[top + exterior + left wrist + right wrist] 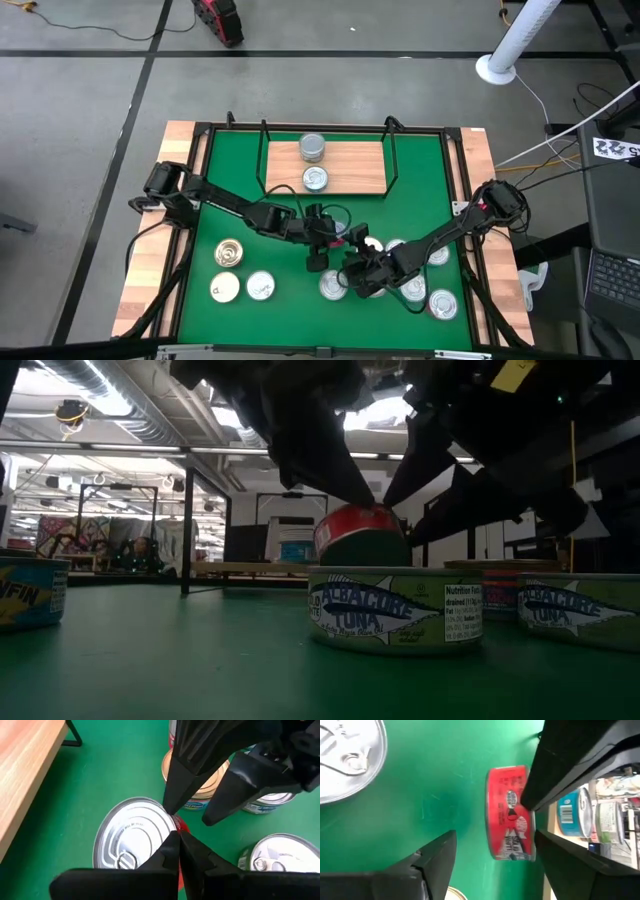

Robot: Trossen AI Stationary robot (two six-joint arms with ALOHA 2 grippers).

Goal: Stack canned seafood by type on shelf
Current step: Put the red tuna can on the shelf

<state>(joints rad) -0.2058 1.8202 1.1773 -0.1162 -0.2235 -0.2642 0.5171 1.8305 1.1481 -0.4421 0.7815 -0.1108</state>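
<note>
Left hand (176, 831) pinches the red tin's (512, 812) rim, lid visible; right hand (490, 865) spread

A green mat (420, 170) covers the wooden surface (150, 290), carrying the shelf (350, 165) with a few tins (314, 147) on its board and scattered tins (229, 253) nearer the front.

A robotics lab or workshop: a polished concrete floor (90, 90) crossed by loose cables (560, 140), a laptop (612, 280) beside the worktop (145, 290), exposed ceiling ducts (100, 390), strip lights and metal racks beyond.
</note>
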